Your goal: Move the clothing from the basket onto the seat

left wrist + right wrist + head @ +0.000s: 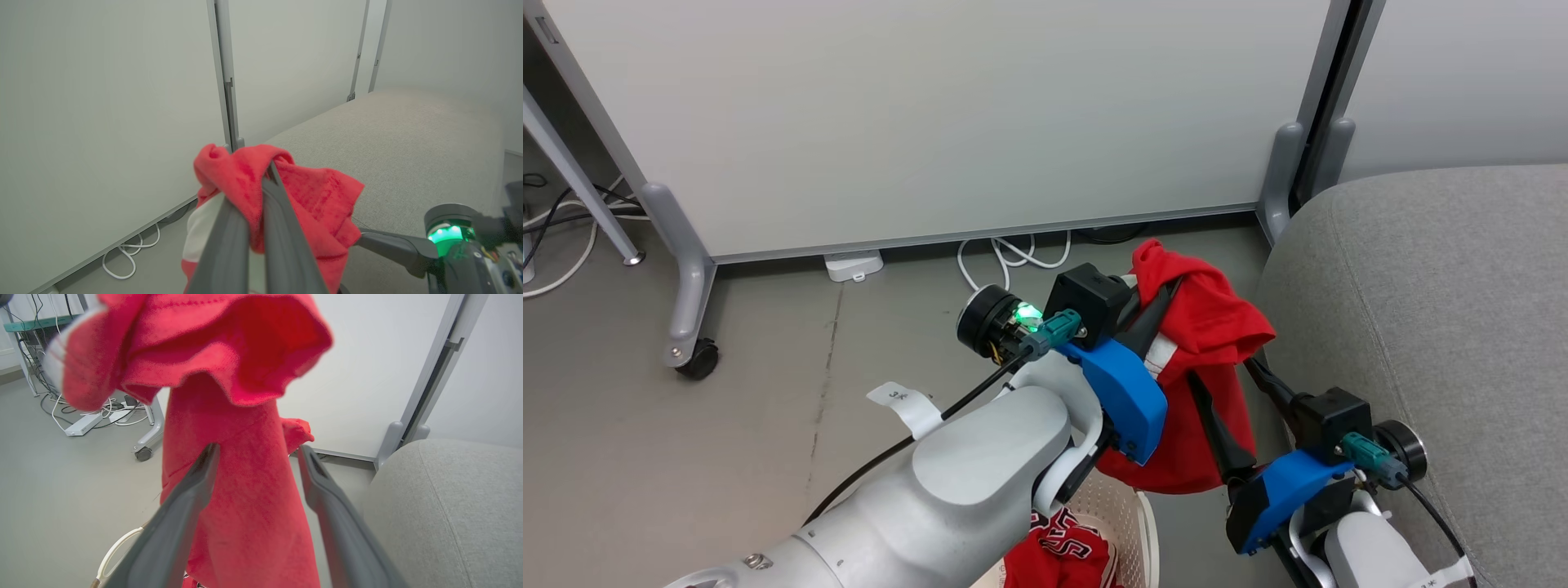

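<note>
Left fingers pinch red white-trimmed garment, right fingers gape around it; carry over sofa at 3 o'clock, then release.

One garment is hanging from the left claw above the basket, just left of the seat; a second garment is lying in the basket.

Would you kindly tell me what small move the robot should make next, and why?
Probably move the right pincer in and close it on the hanging garment: the left one is shut on the red white-striped garment, which hangs above the basket, while the right pincer stands open.
</note>
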You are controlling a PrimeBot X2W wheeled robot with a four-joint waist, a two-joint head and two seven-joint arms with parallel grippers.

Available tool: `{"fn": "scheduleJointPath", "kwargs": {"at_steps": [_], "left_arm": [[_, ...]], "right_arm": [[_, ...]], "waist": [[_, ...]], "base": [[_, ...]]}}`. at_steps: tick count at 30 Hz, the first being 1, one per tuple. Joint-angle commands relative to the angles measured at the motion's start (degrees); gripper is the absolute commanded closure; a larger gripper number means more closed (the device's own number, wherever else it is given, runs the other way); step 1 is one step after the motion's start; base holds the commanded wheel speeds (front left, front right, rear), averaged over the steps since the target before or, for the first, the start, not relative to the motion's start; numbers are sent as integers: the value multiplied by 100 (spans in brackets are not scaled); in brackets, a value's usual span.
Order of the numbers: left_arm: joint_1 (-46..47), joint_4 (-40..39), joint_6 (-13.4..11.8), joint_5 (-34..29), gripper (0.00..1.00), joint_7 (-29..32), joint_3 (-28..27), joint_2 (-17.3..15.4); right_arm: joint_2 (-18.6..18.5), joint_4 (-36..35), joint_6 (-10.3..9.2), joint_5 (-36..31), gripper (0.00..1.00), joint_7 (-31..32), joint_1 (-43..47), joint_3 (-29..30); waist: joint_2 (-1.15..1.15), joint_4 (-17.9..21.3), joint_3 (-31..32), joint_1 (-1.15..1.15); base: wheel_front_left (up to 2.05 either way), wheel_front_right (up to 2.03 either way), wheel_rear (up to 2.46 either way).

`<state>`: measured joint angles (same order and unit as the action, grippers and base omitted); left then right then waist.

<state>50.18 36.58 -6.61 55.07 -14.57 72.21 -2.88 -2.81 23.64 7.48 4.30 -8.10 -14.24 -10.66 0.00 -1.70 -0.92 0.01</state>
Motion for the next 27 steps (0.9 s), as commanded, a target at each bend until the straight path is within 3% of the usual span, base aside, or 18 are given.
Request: {"fn": "scheduleJointPath", "kwargs": {"at_steps": [1,11,27], "left_arm": [[95,-10,-12,27,100,-30,9,-1],[147,-47,33,71,100,-12,91,-1],[175,-104,44,107,100,16,132,0]], "right_arm": [[-15,79,3,19,0,-1,-115,-21],[-46,1083,3,50,0,-88,-825,-362],[-149,2425,3,826,0,-321,-1671,-1493]], "waist": [[0,-9,-9,-1],[0,-102,-71,-1],[0,-115,-73,-1]], "base": [[0,0,0],[0,0,0],[0,0,0]]}}
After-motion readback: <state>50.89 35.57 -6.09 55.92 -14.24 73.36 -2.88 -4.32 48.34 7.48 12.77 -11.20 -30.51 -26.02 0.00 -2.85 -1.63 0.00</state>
